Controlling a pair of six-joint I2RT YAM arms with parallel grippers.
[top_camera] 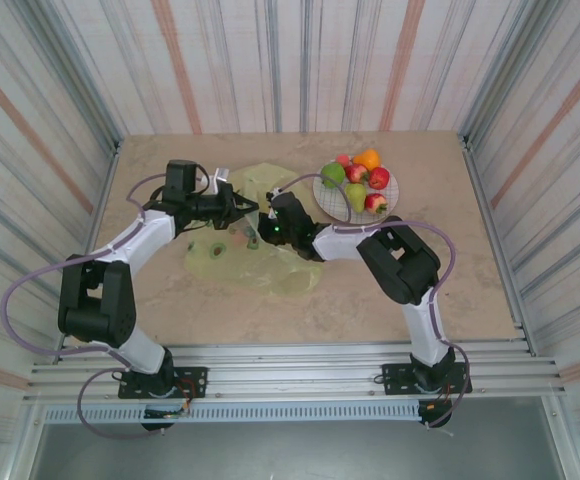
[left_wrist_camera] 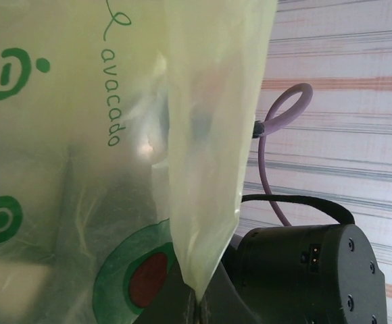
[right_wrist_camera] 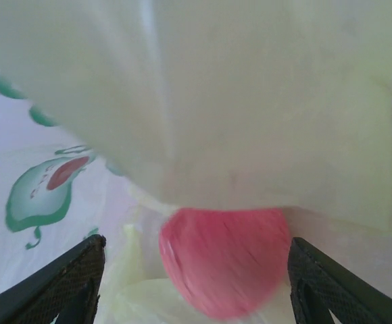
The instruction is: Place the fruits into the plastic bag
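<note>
Seen from above, a tan table [top_camera: 270, 315] holds the plastic bag [top_camera: 255, 250], a crinkly yellow-green sheet printed with avocado motifs, lying at the centre with both arms reaching into it. The left gripper [top_camera: 242, 208] sits near the bag's middle. In its wrist view a fold of the film [left_wrist_camera: 203, 169] hangs close to the lens and runs down into the dark jaws at the bottom edge, which appear pinched closed on it. The right gripper [top_camera: 268, 226] is just beside it, low over the bag. Its wrist view shows the two black fingers [right_wrist_camera: 74, 283] spread wide at the bottom corners, with a blurred red fruit [right_wrist_camera: 223, 263] between them. There is a clear gap on the left side, and on the right the fruit's edge is about level with the finger, so contact cannot be judged. Pale bag film drapes just above the fruit. To the right of the bag, a white grid-patterned plate [top_camera: 322, 198] carries the remaining fruits: a green apple [top_camera: 333, 173], an orange [top_camera: 368, 158], a pear [top_camera: 355, 197] and several red apples [top_camera: 379, 178].
</note>
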